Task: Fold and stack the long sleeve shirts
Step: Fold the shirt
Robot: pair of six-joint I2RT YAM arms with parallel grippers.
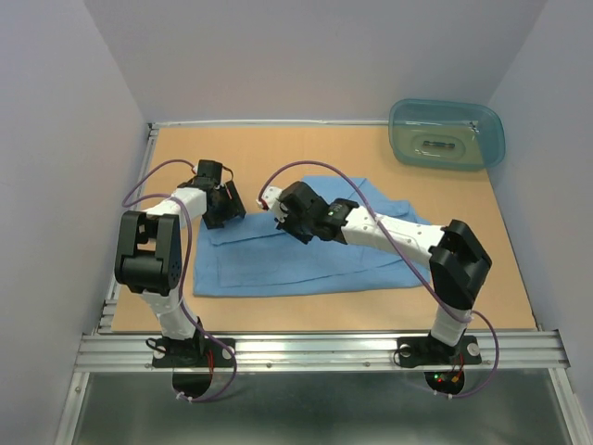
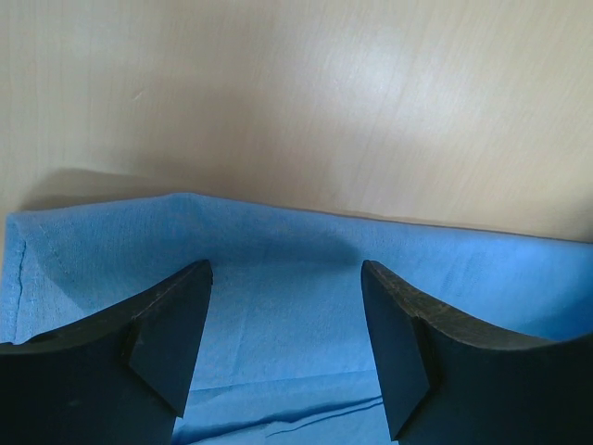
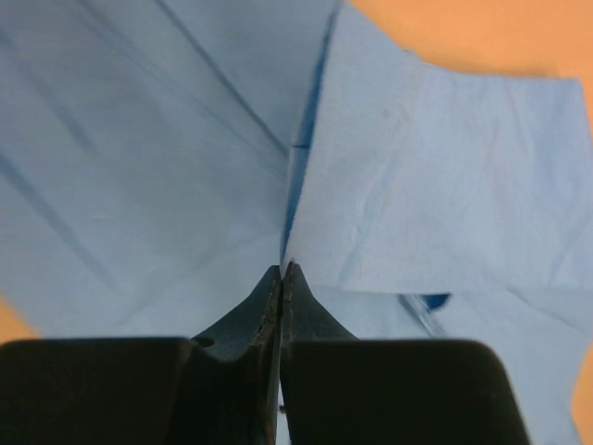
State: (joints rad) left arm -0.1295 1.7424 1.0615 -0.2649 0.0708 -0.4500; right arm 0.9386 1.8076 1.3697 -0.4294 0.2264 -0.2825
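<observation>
— Why is the shirt [image 1: 278,264] spread across the middle of the table [image 1: 519,232]?

— Laid flat for folding, I'd say. It's light blue and thin, a long rectangle with layers overlapping and soft creases.

— And the arms?

— The right gripper [image 3: 283,271] is pinched shut on a ridge of the cloth near the far edge, probably to lift a flap. The left gripper [image 2: 285,278] hangs with its jaws wide apart over the far left corner, holding nothing, placed to take that side.

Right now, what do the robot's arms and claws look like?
The left arm and right arm are white tubes with chunky black joints. A thin purple cable loops along each. The left claw and right claw are flat black wedges. Tiny red and green lights glow low on the right arm.
</observation>
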